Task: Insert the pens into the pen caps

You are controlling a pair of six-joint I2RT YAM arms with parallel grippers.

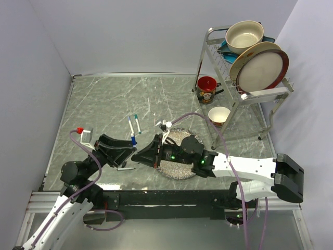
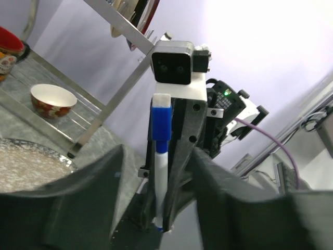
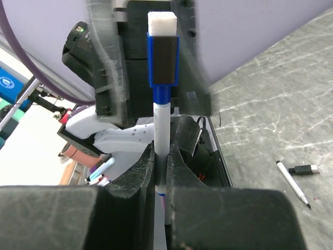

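1. One pairing looks finished. The blue-capped pen [image 3: 160, 125] has its white barrel running straight into the blue cap [image 3: 163, 60], and no gap shows at the joint. A small white block tops the cap.
2. That pen is off the bench [image 1: 104, 104], held in the air between the two claws, near the speckled plate [image 1: 177, 169].
3. The right claw [image 3: 161, 182] is clamped narrow on the lower barrel. The left claw [image 2: 158, 153] stands wide, with a finger on either side of the pen and neither touching it.
4. Two pens [image 1: 131, 126] lie side by side on the bench beyond the claws, one with a teal end. They are too small to tell whether they are capped.
5. Another slim pen [image 3: 292, 183] lies on the bench with its thin tip bare. A black piece [image 3: 304, 169], probably its cap, lies just beside it but is not joined to it.
6. As I judge it, the task is partly done: this pen needs setting down, and at least the bare-tipped pen needs its cap.
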